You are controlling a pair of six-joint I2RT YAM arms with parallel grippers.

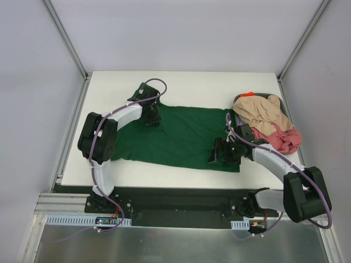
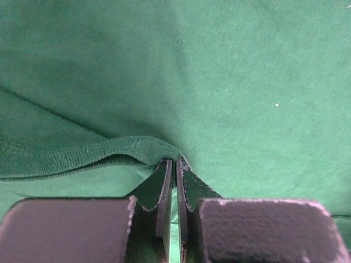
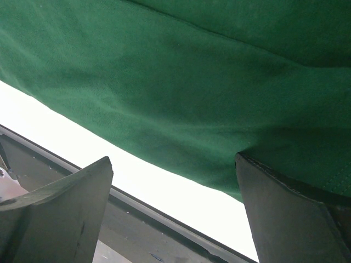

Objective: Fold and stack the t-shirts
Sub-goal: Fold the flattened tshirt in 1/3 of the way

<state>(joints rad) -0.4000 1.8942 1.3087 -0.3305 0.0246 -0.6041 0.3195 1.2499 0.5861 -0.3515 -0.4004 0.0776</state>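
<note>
Pinching the spread green shirt [image 1: 186, 137], the left pincer [image 2: 175, 164] starts the first fold, right pincer [image 3: 173, 159] wide, other shirts [image 1: 266, 118] unfolded.

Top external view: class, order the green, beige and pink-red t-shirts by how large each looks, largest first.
1. green t-shirt, spread flat
2. beige t-shirt, crumpled
3. pink-red t-shirt, partly covered by it, so uncertain

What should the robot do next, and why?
Probably open the left gripper to release the green shirt. That gripper is shut on a fold, low over the table, so the cloth could then rest there.
</note>
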